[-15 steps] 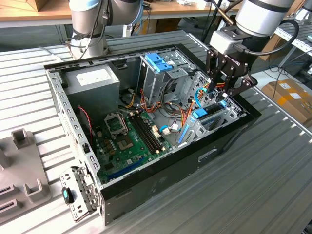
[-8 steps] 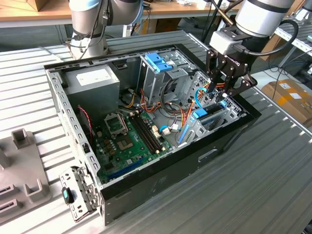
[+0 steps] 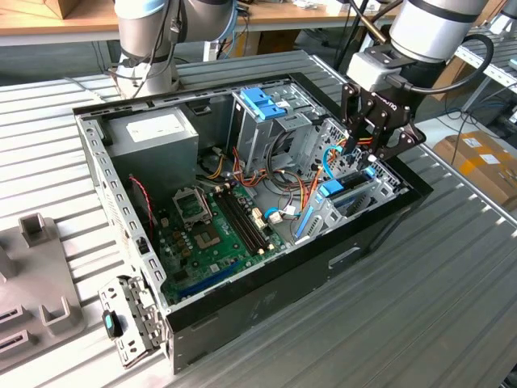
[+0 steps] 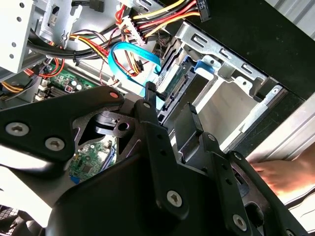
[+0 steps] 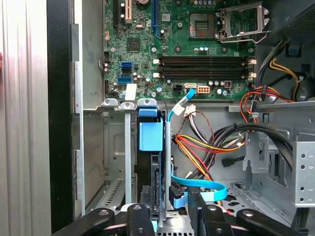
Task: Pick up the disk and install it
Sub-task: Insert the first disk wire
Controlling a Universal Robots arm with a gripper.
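The disk (image 5: pixel 154 173) stands on edge in the metal drive cage (image 3: pixel 386 187) at the case's corner on the exterior view's right, and its light-blue rail (image 5: pixel 150 135) faces the motherboard. In the exterior view its blue rail (image 3: pixel 333 191) shows just under my gripper (image 3: pixel 365 162). The gripper (image 5: pixel 170 212) hovers at the disk's connector end (image 4: pixel 173 87). Its black fingers (image 4: pixel 147 98) are part open around the blue cable's plug. I see no firm clamp on it. A blue plug on a blue data cable (image 5: pixel 199 188) lies beside the disk.
The open computer case (image 3: pixel 266 311) lies on a ribbed metal table (image 3: pixel 420 323). Bundled cables (image 5: pixel 211 142) crowd the space beside the cage. A person's hand (image 4: pixel 288 174) is over the table, clear of the case. A second drive cage with a blue latch (image 3: pixel 262 101) rises mid-case.
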